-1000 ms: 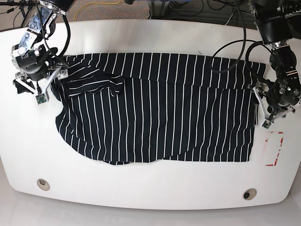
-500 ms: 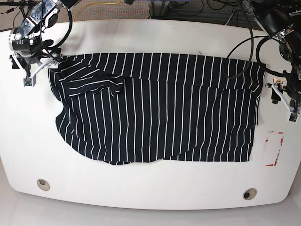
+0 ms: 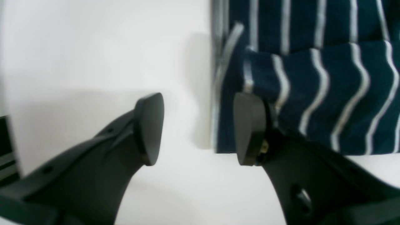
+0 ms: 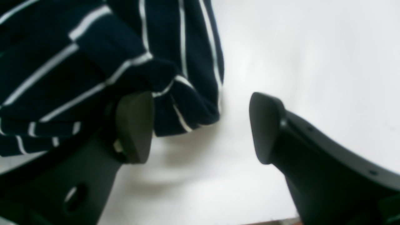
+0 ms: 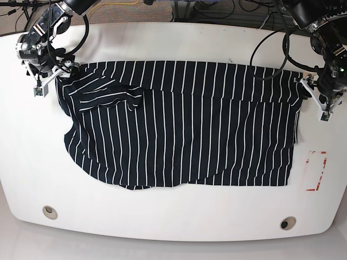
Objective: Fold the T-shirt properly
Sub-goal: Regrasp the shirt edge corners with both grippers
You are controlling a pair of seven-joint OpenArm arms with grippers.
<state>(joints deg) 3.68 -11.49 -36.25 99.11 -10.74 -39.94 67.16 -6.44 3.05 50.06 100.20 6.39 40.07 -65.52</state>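
two grippers sit at opposite ends of the t-shirt [image 5: 181, 122], which lies spread flat on the white table [image 5: 162, 214] with its long axis running from one gripper to the other and its white stripes crossing that axis. the left gripper [image 3: 200, 128] hangs over the shirt's straight side edge at a far corner; its jaws stand apart, one fingertip [image 3: 250, 128] over the striped cloth, the other over bare table, nothing pinched between them. the right gripper [image 4: 200, 128] is at the other end, by the bunched sleeve and collar side; its jaws are also spread, one fingertip [image 4: 134, 125] over the rumpled cloth, the other on the table side, with a fold of fabric reaching into the gap, not clamped.
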